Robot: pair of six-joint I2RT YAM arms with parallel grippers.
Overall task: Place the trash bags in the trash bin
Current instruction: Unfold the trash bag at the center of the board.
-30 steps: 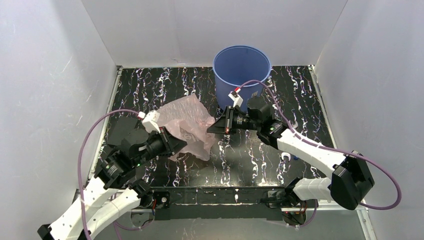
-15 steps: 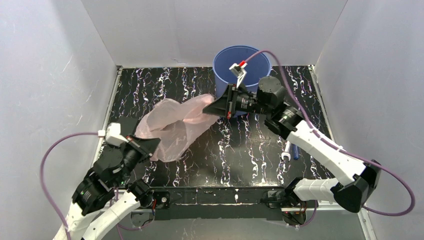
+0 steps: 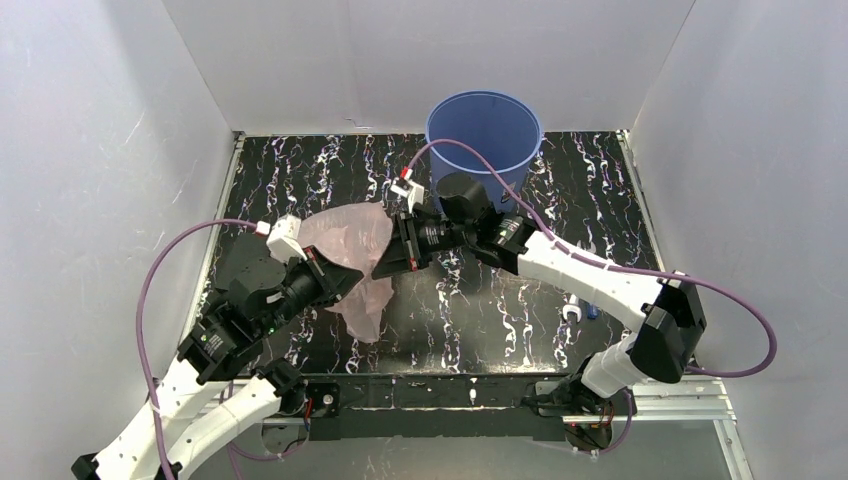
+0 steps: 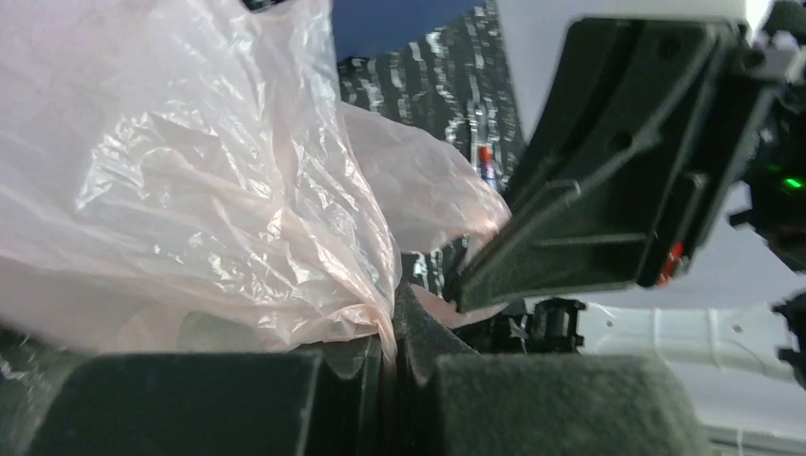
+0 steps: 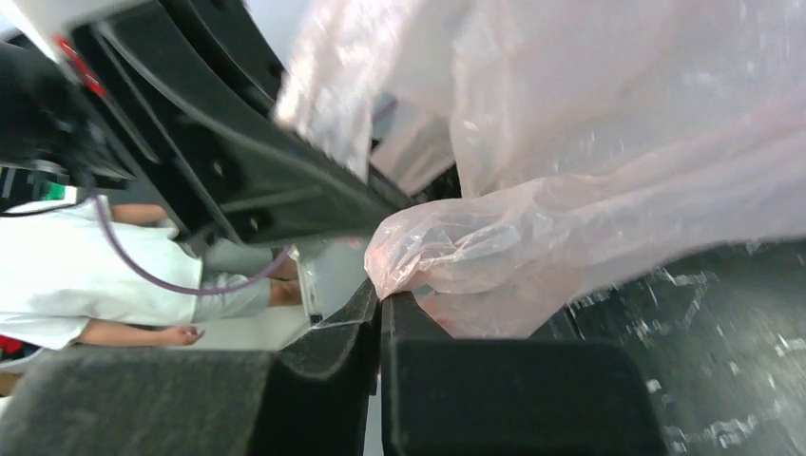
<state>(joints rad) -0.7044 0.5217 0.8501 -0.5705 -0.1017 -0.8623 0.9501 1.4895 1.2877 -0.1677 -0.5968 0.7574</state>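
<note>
The trash bag (image 3: 352,238), thin pale-pink crinkly film, hangs bunched between my two grippers over the left middle of the table. My left gripper (image 3: 353,284) is shut on a fold of the bag (image 4: 238,190), the film pinched between its pads (image 4: 388,328). My right gripper (image 3: 380,268) is shut on another bunched edge of the bag (image 5: 532,228), right at its tips (image 5: 382,302). The two grippers sit nearly tip to tip. The trash bin (image 3: 484,128), a round blue bucket, stands upright at the back, behind the right arm.
The table (image 3: 500,300) is black with white marbling and has white walls on three sides. Small white and blue objects (image 3: 580,312) lie on it beside the right forearm. Purple cables loop from both wrists.
The right gripper has come left and nearer, away from the bin, with the bag. The left gripper has swung back up toward it. The stretched bag now hangs bunched between them.
</note>
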